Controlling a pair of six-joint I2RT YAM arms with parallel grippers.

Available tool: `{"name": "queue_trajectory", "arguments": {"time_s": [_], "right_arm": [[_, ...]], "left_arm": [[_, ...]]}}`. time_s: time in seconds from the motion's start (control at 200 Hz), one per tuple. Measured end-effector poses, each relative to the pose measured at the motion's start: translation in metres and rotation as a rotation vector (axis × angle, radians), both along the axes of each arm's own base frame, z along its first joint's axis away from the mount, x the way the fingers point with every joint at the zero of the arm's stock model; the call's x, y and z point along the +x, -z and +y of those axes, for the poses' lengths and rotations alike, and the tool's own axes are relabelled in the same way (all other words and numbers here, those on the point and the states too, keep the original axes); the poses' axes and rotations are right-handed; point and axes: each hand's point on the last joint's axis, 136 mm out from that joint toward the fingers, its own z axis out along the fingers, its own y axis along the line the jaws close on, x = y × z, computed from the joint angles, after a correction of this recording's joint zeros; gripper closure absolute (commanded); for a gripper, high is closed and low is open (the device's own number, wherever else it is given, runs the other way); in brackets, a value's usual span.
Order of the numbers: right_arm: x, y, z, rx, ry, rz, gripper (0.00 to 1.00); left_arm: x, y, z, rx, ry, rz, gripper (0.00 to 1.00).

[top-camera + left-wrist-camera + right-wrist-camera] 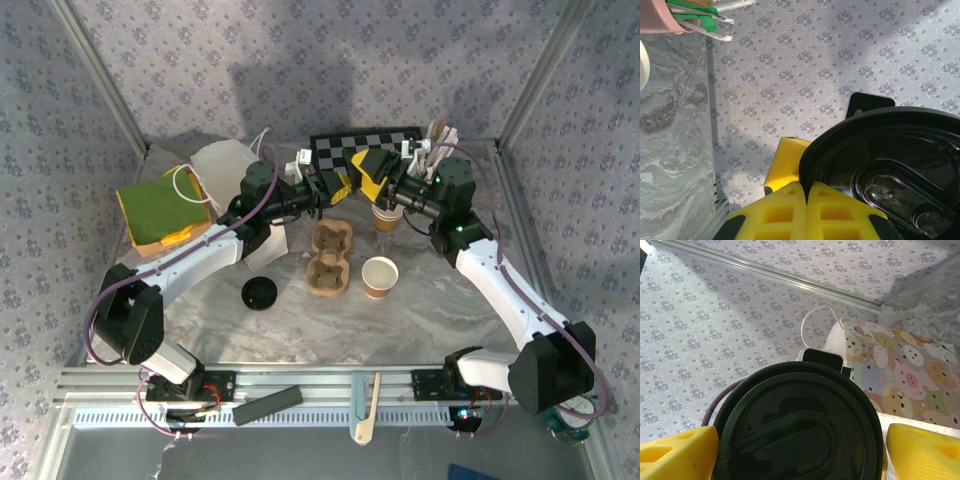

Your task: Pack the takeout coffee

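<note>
1. Left claw (pixel 806 202) is pinched shut on the rim of the black lid (pixel 890 165), held in the air behind the tray (pixel 330 260).
2. Right claw (pixel 802 447) is open wide on either side of the same lid, with a gap on one side. Looks like a handover for a flatter grip.
3. Cup (pixel 380 277) stands just right of the tray, unlidded and not yet packed.
</note>
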Motion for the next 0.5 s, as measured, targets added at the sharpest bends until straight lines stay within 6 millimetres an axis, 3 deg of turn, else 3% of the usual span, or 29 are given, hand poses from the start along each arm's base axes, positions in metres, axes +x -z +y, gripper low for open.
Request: {"name": "queue_trajectory", "arguments": {"time_s": [0.5], "right_arm": [[0.0012, -0.001, 0.0037, 0.016, -0.019, -0.003, 0.23]], "left_arm": [[0.0001, 0.0002, 0.0, 0.0, 0.0, 0.001, 1.0]]}}
